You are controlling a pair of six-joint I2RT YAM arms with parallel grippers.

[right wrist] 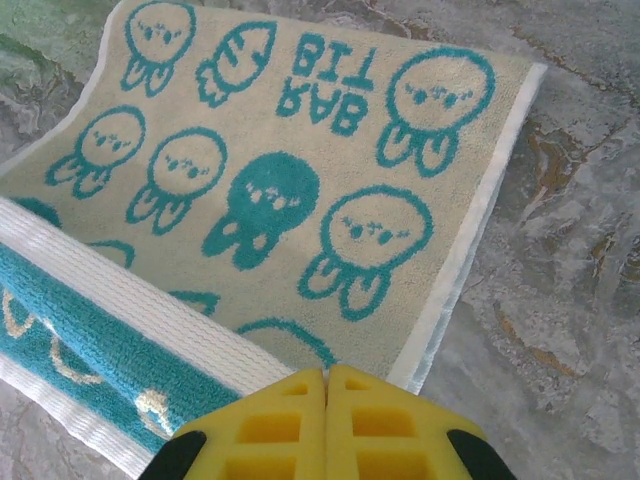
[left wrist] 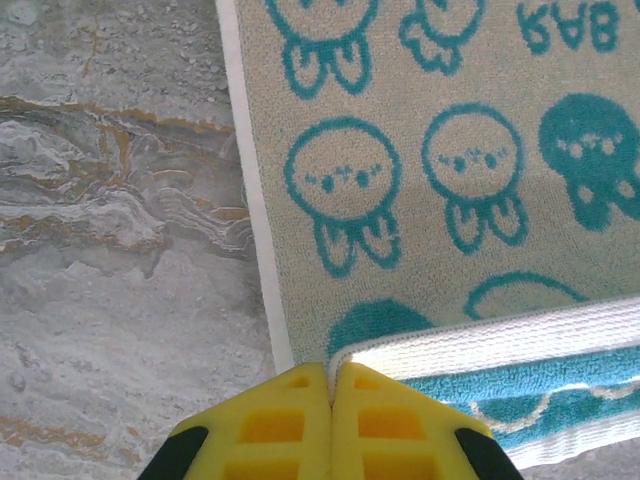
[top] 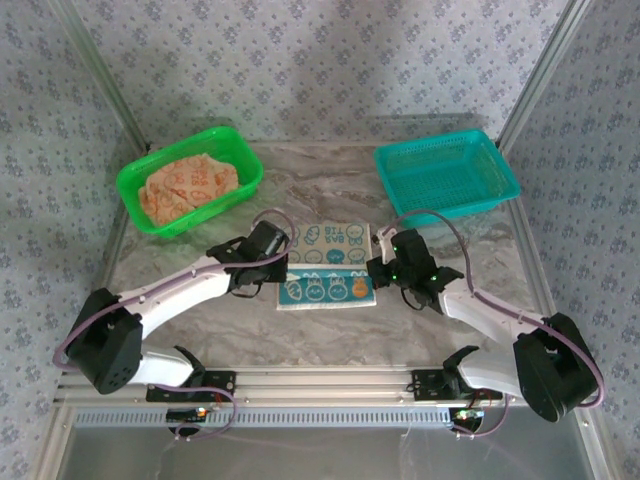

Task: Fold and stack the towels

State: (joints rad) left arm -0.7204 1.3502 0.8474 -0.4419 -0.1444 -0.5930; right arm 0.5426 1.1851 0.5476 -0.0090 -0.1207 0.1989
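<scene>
Towel [top: 330,245], folded corners pinched in closed left end effector [left wrist: 330,375], closed right end effector [right wrist: 326,372]

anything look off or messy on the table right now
Nothing spilled or damaged. The cream towel has its far edge turned over, cream back showing, with the left pincer and right pincer shut on its far corners: mid-fold, not askew. The orange towel sits crumpled and unfolded in the green basket.

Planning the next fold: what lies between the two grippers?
The cream towel with teal figures, its far edge turned over, spans the stretch between the left gripper and the right gripper, seen in the top view.
</scene>
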